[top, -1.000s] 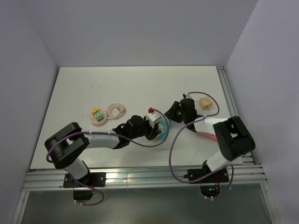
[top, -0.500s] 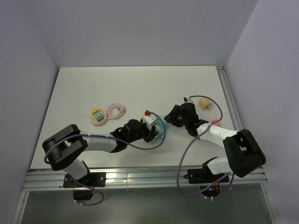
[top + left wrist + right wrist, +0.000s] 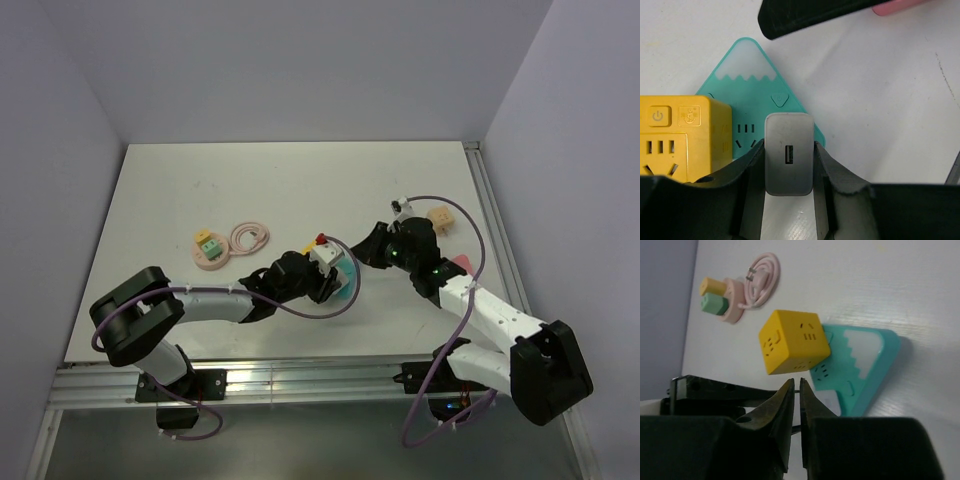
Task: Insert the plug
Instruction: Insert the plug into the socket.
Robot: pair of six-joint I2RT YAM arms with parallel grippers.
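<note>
The mint-green plug [image 3: 210,247] sits on a pink round holder [image 3: 203,259] at the left, beside a small orange-yellow piece; it also shows in the right wrist view [image 3: 714,305]. My left gripper [image 3: 788,150] is shut on a plain white block with a USB slot [image 3: 788,167], held over the teal mountain-shaped socket board [image 3: 752,65], next to the yellow cube [image 3: 680,137]. In the top view the left gripper [image 3: 325,268] sits over the board [image 3: 347,288]. My right gripper [image 3: 796,382] is shut and empty, just right of the board [image 3: 372,245].
A coiled pink cable [image 3: 250,236] lies beside the holder. A peach block [image 3: 438,218] and a pink object [image 3: 462,264] lie at the right. A metal rail [image 3: 490,210] runs along the table's right edge.
The right arm's elbow has swung out to the right and down while its gripper stayed near the board. The left gripper shifted slightly, still holding the white block.
</note>
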